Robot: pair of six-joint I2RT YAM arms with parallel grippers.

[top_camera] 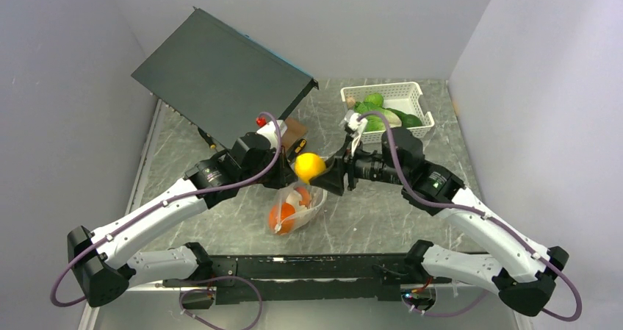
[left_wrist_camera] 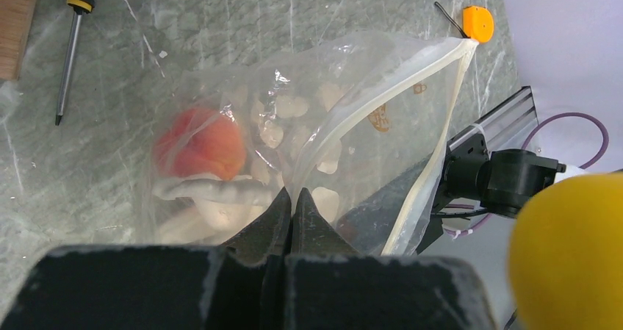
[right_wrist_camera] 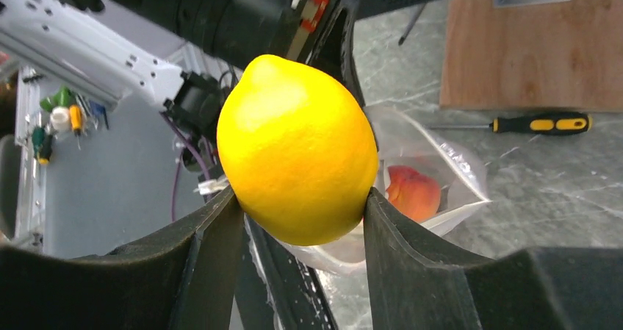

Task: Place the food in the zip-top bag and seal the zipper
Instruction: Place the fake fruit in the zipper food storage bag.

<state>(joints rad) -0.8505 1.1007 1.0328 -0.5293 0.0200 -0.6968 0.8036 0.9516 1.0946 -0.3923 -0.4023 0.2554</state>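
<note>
The zip-top bag (top_camera: 295, 206) lies mid-table with a round orange (top_camera: 281, 217) inside. In the left wrist view a peach (left_wrist_camera: 202, 146) and a pale beige piece (left_wrist_camera: 220, 198) show through the dotted bag (left_wrist_camera: 353, 124). Its whitish zipper (left_wrist_camera: 433, 161) runs along the open mouth. My left gripper (left_wrist_camera: 292, 194) is shut on the bag's near wall and holds the mouth up. My right gripper (right_wrist_camera: 301, 198) is shut on a yellow fruit (right_wrist_camera: 297, 146), held just above the bag mouth (top_camera: 309, 166). The peach also shows in the right wrist view (right_wrist_camera: 413, 192).
A white slotted basket (top_camera: 421, 89) with green pieces (top_camera: 375, 102) stands at the back right. A dark flat panel (top_camera: 220, 73) leans at the back left. A wooden block (right_wrist_camera: 529, 43) and a screwdriver (right_wrist_camera: 540, 124) lie behind the bag. A small orange tag (left_wrist_camera: 477, 23) lies by the bag's corner.
</note>
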